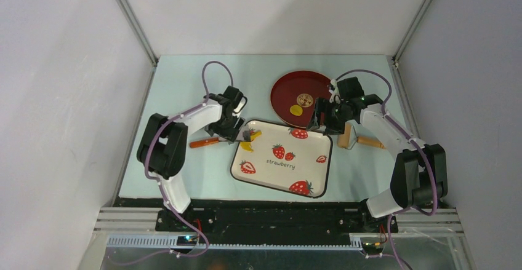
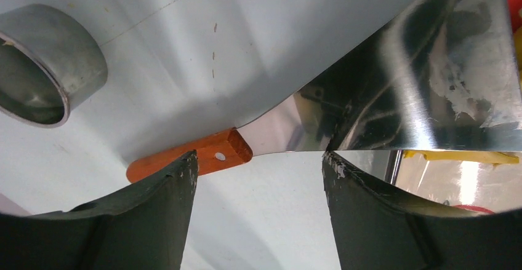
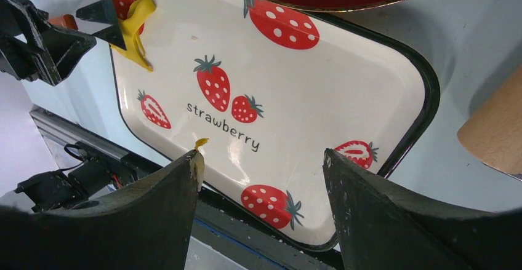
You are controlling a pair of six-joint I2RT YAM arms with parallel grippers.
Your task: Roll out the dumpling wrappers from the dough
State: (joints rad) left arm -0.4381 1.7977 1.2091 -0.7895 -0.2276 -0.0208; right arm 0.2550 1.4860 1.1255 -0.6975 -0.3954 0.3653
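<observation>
Top view, wrapper: one small yellow dumpling wrapper (image 1: 297,111) lies flat on the red plate (image 1: 284,88), near its front rim
Top view, dough: a yellow dough scrap (image 1: 248,142) sits at the far-left corner of the strawberry tray (image 1: 274,178)
Top view, tools: an orange-handled knife (image 1: 206,142) lies left of the tray, its blade reaching the scrap; a wooden rolling pin (image 1: 360,139) lies to the tray's right
Top view, arms: the left gripper (image 1: 241,131) hangs over the knife and scrap; the right gripper (image 1: 321,121) hangs where the plate meets the tray
Left wrist, gripper: jaws spread wide with nothing between them; the knife handle and shiny blade lie just beyond
Left wrist, surroundings: a steel ring cutter (image 2: 37,67) stands apart; a thin yellow strip shows under the blade's edge
Right wrist, gripper: jaws wide apart and empty above the tray; a yellow speck clings to one fingertip (image 3: 194,159)
Right wrist, dough: the scrap drapes over the tray corner beside the left gripper
Risk, sticking: soft dough may smear onto the blade or fingers and tear when lifted
Risk, pin: the round rolling pin may roll away if nudged off-centre
Risk, wrapper: a low pass over the plate could dent the finished disc
</observation>
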